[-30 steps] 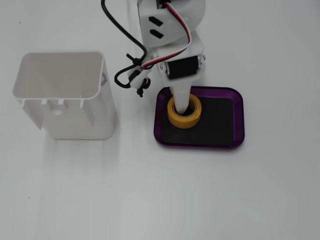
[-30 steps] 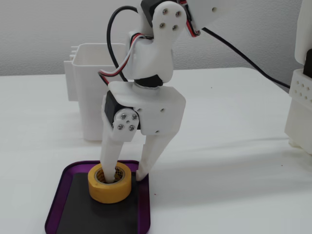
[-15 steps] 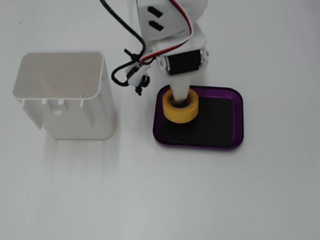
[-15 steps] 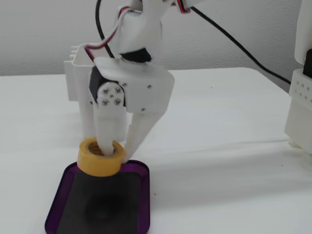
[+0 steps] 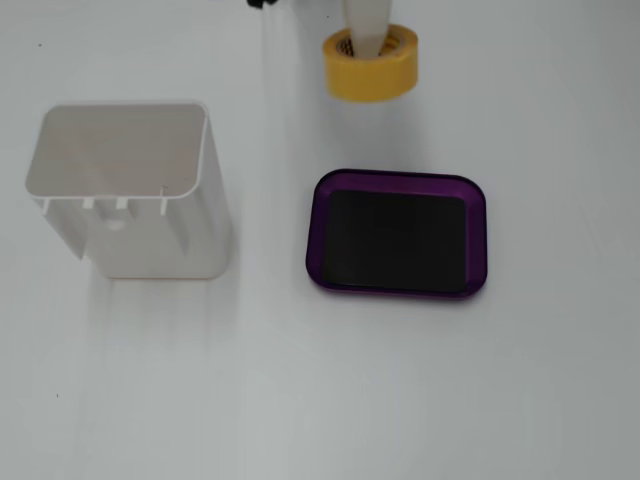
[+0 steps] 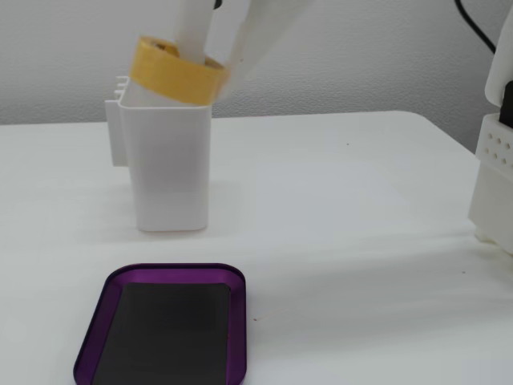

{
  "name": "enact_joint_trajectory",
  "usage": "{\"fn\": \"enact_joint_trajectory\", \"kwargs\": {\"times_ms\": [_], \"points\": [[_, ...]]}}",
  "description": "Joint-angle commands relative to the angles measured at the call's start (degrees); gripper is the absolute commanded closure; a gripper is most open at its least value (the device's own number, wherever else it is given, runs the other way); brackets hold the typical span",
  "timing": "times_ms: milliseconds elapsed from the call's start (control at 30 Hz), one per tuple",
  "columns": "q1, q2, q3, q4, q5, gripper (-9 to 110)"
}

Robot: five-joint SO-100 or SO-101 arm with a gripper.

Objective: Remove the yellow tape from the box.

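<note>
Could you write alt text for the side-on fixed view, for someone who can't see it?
The robot's tool holds the yellow tape tilted in the air, in front of a tall white bin. On the white table in front, the purple box lies empty.

Bright even light, soft faint shadows; raised yellow tape [image 6: 177, 70] motion-blurred, rest sharp

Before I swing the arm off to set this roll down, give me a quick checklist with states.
1. Yellow tape out of the purple tray: ok.
2. Roll held by gripper, one finger through the core, one outside: ok.
3. Roll level: not ok, tilted in the fixed view from the side.
4. Tray left empty: ok, black floor bare.
5. Clear of the white bin: cannot tell, the roll overlaps its rim in the side view.
</note>
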Motion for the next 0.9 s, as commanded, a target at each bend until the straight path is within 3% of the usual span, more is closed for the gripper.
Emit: {"fn": "enact_joint_trajectory", "kwargs": {"times_ms": [0,400,867], "points": [[0.09,10.11,10.99,-1.23,-0.18,102],[0.09,36.74,63.98,-24.70,-0.26,102],[-5.36,40.52,84.73,-40.17,-0.26,102]]}}
